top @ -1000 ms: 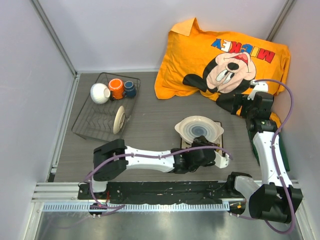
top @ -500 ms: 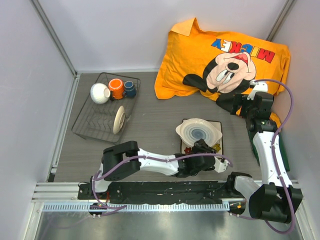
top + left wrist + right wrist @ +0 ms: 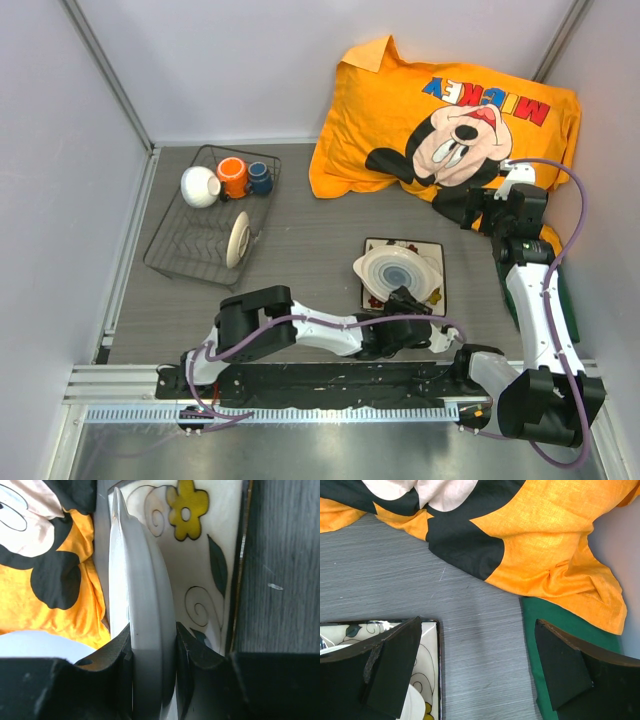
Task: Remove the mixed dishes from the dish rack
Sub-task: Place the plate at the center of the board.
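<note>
The dark wire dish rack [image 3: 190, 235] stands at the left. It holds a small white bowl [image 3: 200, 186], an orange mug [image 3: 232, 176], a small dark-blue cup [image 3: 260, 178] and a cream round plate [image 3: 238, 240] on edge. The square flowered plate [image 3: 432, 282] lies flat mid-table and also shows in the left wrist view [image 3: 200, 555]. My left gripper [image 3: 402, 306] is shut on the near rim of the large cream round bowl [image 3: 397, 268], which sits over the square plate; contact cannot be told. My right gripper [image 3: 462, 208] is open and empty by the pillow.
An orange Mickey pillow [image 3: 450, 110] fills the back right. A green mat [image 3: 545, 630] lies at the right edge beside the right arm. Grey walls close the table on the left, back and right.
My left gripper has lowered the large bowl toward the near side, down over the square plate, and its arm has folded in. The right arm has not moved.
</note>
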Tool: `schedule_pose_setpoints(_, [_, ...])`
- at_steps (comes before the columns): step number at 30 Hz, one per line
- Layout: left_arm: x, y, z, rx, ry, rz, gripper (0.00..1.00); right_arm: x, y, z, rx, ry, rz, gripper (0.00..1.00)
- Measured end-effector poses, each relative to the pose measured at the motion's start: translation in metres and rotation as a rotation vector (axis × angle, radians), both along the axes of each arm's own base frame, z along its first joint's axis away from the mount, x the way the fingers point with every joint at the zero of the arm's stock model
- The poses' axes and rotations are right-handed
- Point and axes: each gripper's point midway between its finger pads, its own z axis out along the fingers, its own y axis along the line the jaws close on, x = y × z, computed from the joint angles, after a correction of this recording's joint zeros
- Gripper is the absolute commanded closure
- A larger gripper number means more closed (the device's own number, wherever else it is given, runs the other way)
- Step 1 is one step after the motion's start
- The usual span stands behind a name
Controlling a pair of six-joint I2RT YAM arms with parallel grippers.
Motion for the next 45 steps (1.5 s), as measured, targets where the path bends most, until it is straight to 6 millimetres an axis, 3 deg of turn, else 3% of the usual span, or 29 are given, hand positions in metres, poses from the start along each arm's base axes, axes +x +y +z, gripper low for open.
schedule_pose_setpoints(6, [-0.003,0.0,-0.013,0.025,0.001,-0.005,1.0,0.0,0.001,0.0,0.003,0.0,0.006,0.01])
schedule_pose_setpoints(13, [-0.005,-0.003,-0.012,0.02,-0.001,-0.008,0.98,0.0,0.002,0.0,0.005,0.0,0.01,0.01])
schedule_pose_setpoints(26, [-0.011,-0.007,-0.012,0.022,-0.005,-0.015,0.6,0.0,0.002,-0.001,0.006,0.003,0.01,0.01])
schedule_pose_setpoints(30, [-0.013,-0.012,-0.004,0.014,-0.013,-0.007,0.49,0.0,0.002,-0.001,0.005,0.004,0.01,0.01])
schedule_pose_setpoints(38, [-0.015,-0.007,-0.003,0.067,0.026,0.02,0.39,0.0,0.003,-0.001,0.007,0.004,0.013,0.01])
schedule_pose_setpoints(45, [-0.019,-0.002,-0.003,0.114,0.089,0.042,0.37,-0.001,0.003,-0.002,0.008,0.01,0.013,0.01])
